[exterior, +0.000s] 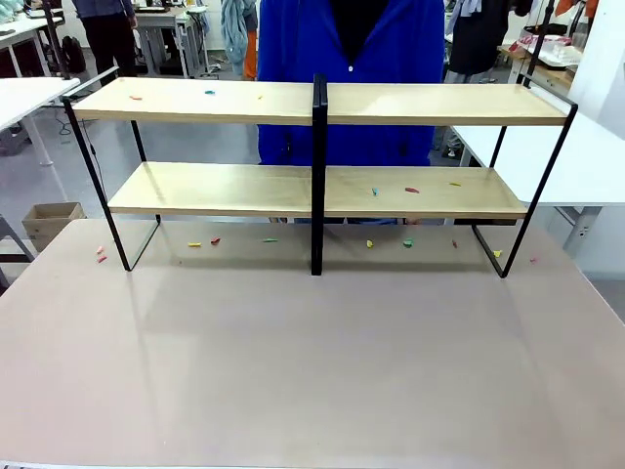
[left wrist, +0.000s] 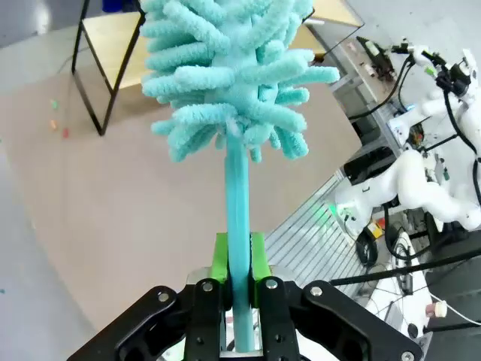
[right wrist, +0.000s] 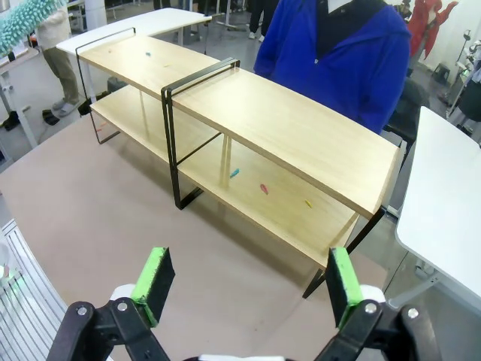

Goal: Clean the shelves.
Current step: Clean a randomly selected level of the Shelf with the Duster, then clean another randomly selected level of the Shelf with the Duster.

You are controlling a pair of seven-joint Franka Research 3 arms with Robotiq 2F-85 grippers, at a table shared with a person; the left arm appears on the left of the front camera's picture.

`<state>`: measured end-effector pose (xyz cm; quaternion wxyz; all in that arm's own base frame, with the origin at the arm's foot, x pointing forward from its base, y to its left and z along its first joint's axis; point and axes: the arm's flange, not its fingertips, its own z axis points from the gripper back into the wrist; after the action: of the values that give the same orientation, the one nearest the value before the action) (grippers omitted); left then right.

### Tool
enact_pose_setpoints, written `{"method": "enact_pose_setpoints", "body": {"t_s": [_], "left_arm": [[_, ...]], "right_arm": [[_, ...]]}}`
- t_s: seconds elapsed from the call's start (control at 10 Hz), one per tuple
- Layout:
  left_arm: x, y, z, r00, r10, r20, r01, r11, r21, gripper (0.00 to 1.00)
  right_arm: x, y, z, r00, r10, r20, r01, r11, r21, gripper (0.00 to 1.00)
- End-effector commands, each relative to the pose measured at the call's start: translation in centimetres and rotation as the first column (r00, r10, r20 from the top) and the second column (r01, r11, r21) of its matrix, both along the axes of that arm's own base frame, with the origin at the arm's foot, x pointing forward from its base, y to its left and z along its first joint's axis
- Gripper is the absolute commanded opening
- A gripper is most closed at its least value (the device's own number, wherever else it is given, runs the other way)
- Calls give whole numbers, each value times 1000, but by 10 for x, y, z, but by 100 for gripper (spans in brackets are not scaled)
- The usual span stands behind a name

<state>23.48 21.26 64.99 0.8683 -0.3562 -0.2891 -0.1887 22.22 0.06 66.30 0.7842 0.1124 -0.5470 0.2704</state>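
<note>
Clamping the duster (left wrist: 233,68) by its thin handle, with the left gripper (left wrist: 239,259) shut tight on the stem low down and the fluffy head well above the pads. Makes a long lever over a small hold, so likely to twist or slide in the jaws if pressed hard on a board. Hangs apart from the shelves (exterior: 420,103), off their left end.

Showing the right gripper (right wrist: 244,274) with jaws wide apart, holding nothing, aimed down at the shelves from the table side.

Stand across the far part of the table (exterior: 312,371), long side toward the robot, with a person (exterior: 293,59) in blue close behind. Carry small coloured scraps (exterior: 411,190) on both boards, with more lying on the table beneath and around the feet.

Risks from here, as a judgement:
- Sweeping the top board carelessly could drop scraps onto the lower board or the table, or flick them toward the person.
- Catching the head on the thin frame or the centre post (exterior: 318,176) could drag or tip so light a rack; worth steadying with the free gripper.
- Pushing into the gap between the boards could jam the head or knock the arm on the upper board.
- Reaching too far back could strike the person.
</note>
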Motion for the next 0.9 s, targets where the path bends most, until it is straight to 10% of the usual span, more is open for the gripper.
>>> {"method": "enact_pose_setpoints", "body": {"t_s": [0.0,0.8], "left_arm": [[0,-18,1,997,-72,-15,73,997,41,13],[2,-20,2,998,-58,-30,59,998,28,13]], "right_arm": [[0,-1,1,1000,-3,-2,3,1000,2,100],[0,-1,1,1000,-3,-2,3,1000,2,100]]}}
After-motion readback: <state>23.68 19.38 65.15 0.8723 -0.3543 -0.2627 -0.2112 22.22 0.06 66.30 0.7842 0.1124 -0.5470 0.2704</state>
